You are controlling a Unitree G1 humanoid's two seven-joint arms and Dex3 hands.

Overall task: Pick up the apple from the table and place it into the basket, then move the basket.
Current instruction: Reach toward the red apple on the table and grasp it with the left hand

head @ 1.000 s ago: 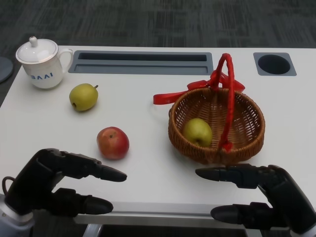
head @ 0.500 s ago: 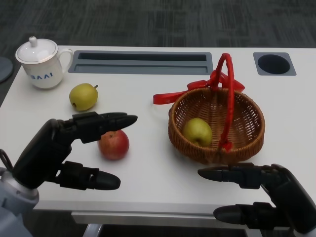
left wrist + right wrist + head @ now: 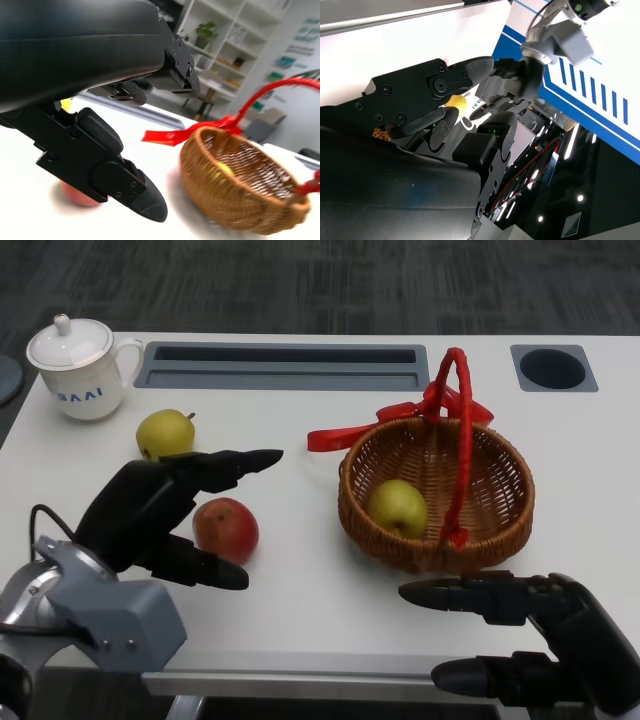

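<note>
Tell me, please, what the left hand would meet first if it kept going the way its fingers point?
Probably the wicker basket, though height is unclear. The left hand points that way, arched over the red apple.

1. We see the right hand (image 3: 435, 125) filling the lower left of the frame, its black fingers (image 3: 427, 85) spread and holding nothing.
2. In the upper right we see a silver forearm (image 3: 562, 35).
3. A small yellow shape (image 3: 455, 104) shows between the fingers.

L hand (image 3: 160, 515), R hand (image 3: 540, 635): fingers apart
</note>
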